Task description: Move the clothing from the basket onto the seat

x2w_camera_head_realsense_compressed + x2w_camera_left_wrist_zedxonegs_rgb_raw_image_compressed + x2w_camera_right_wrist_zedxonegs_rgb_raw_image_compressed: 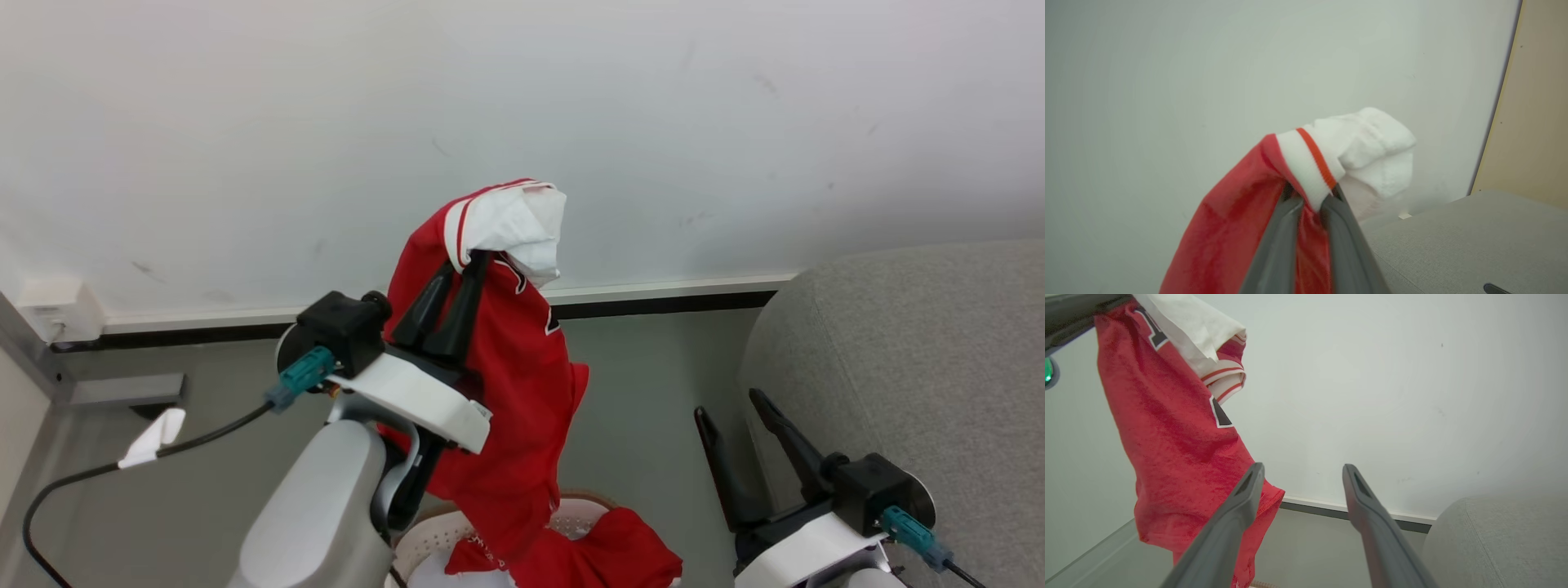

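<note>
The white wall [245, 122] stands behind both pairs of fingers. The grey sofa [914, 367] is on the right side of the right gripper [728, 404], very near to its outer finger; in the head view it is not clear if they touch. From the left gripper [465, 263] the sofa is well apart, to the right and lower.

The red jersey [514, 384] hangs from the left gripper. Its fingers [1278, 245] stand almost together and pinch the cloth at the white trim with the red stripe. The white sleeve [1372, 151] folds over just above the fingertips. Below the fingers the jersey falls long and straight, and its lower end reaches the cream laundry basket [441, 531], which is under the left arm. More red cloth [629, 555] lies over the rim of the basket; whether this is the shorts or part of the jersey, one cannot tell.

The right gripper has its two dark fingers [1233, 514] spread wide, with nothing between them and no cloth on them. The hanging jersey is on their left side, apart from them.
</note>
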